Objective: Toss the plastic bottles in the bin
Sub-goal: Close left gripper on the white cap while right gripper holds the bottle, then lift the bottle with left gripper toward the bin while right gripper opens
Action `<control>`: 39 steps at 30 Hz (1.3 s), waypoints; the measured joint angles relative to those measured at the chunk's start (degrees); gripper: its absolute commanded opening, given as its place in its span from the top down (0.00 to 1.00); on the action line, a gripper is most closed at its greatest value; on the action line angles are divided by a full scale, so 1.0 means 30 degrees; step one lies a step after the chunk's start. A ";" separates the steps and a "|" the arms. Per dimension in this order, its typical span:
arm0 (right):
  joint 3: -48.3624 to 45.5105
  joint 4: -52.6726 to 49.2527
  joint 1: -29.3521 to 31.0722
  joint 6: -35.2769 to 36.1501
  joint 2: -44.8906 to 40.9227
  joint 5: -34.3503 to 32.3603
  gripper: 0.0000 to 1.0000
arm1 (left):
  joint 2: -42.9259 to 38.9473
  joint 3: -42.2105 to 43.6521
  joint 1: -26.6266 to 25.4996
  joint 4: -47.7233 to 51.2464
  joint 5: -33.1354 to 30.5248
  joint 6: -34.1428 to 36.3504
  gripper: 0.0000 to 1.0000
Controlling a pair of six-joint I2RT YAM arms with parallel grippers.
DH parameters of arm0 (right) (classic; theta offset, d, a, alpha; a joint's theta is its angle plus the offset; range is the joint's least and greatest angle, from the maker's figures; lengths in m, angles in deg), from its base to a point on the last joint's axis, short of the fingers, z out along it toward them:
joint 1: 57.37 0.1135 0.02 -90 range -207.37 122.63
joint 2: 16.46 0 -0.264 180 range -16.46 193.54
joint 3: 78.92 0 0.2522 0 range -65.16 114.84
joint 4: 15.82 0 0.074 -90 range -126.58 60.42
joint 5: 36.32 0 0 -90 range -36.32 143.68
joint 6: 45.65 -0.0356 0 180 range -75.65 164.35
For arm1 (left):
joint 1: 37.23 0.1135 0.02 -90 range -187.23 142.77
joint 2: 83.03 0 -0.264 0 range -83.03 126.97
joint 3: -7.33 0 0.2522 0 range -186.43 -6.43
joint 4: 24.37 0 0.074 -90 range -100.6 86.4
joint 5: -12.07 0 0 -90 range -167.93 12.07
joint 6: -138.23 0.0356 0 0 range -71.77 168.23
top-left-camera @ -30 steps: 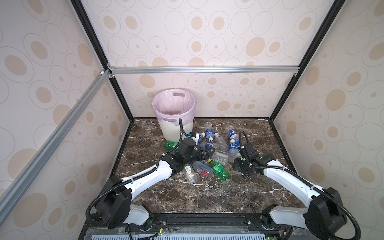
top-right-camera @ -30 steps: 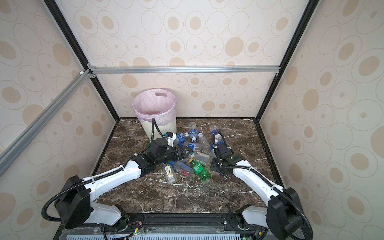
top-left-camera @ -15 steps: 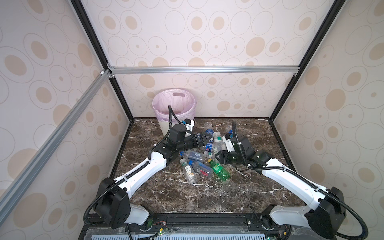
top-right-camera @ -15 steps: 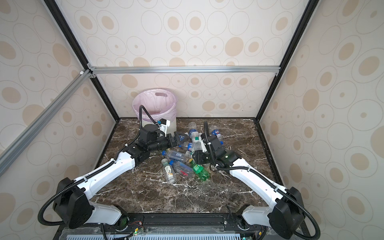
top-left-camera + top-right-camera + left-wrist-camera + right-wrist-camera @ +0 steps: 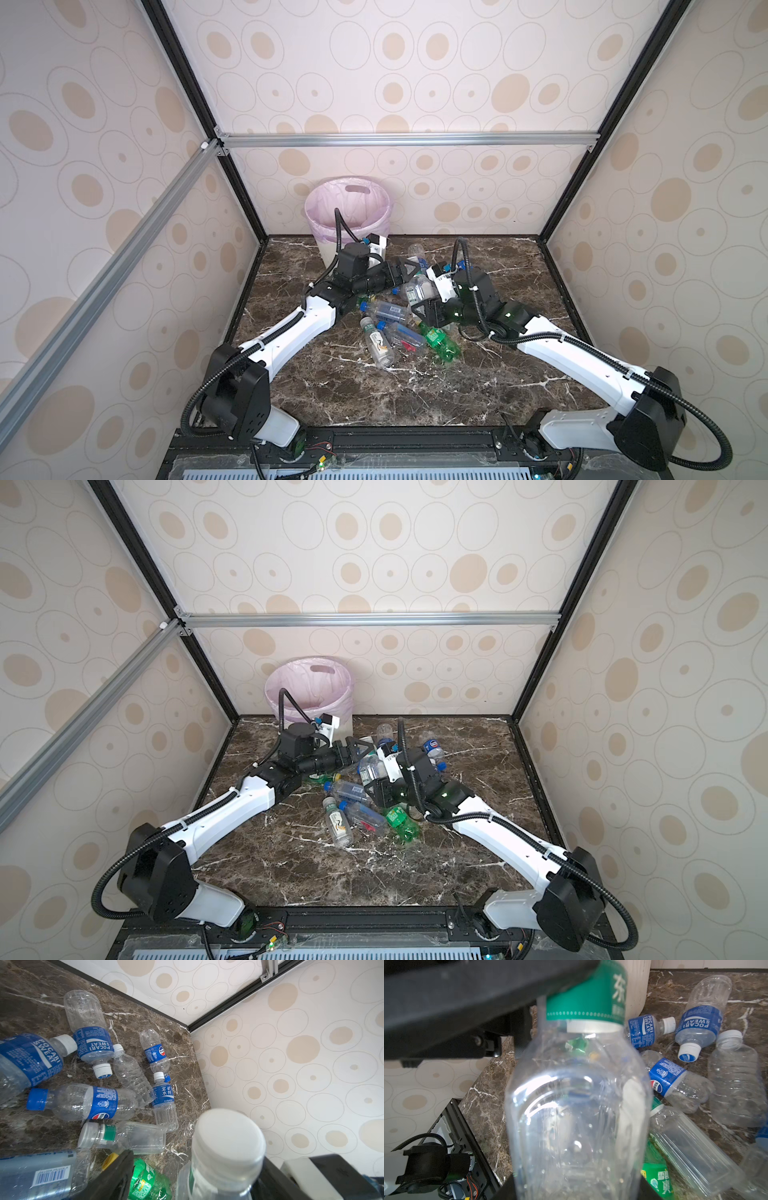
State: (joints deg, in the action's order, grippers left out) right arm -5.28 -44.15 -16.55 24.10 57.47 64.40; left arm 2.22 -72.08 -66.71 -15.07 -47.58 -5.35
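Since a second ago both arms have moved up, the right one also inward. Our right hand point(image 5: 420, 311) is clamped on a clear green-labelled bottle point(image 5: 417, 289), lifted off the surface point(image 5: 415, 395). At its twelve o'clock our left hand point(image 5: 409, 269) straddles the white cap point(image 5: 226, 1136), jaws not yet touching both sides. If we release early, it drops among the plastic bottles point(image 5: 388, 312) lying there, short of the bin point(image 5: 325, 254) at eleven o'clock.

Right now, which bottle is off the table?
The clear bottle with the green neck band and white cap, held in the right pincer; the other bottles lie on the tabletop.
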 measured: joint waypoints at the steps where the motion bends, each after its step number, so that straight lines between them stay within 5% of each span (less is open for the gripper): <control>1: 0.0000 0.0080 0.0036 0.0007 0.0022 0.0015 0.45 | 0.0087 -0.0080 0.0000 -0.0146 0.0044 -0.0087 0.23; 8: -0.0015 0.0408 0.0131 0.0007 0.0153 0.0197 0.43 | 0.0197 -0.0138 -0.0007 -0.1020 0.0255 -0.0459 0.46; 16: -0.0022 0.0911 0.0160 0.0102 0.0321 0.0357 0.23 | 0.0197 -0.0175 0.0022 -0.0991 -0.0342 -0.0510 0.60; 25: -0.0233 0.1304 0.0226 0.0051 -0.0175 0.0189 0.01 | 0.0189 -0.1064 0.0226 0.0270 -0.2084 -0.0051 0.60; 39: 0.2754 0.0576 0.0248 0.0605 -0.0561 -0.2681 0.00 | 0.0117 -0.6317 0.1603 0.3592 -0.5253 0.2783 0.62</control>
State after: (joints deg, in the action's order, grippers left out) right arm 2.98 -42.42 -15.80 25.92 55.78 56.36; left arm 2.57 -91.03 -61.90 -4.30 -63.34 3.00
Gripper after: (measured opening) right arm 0.997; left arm 0.423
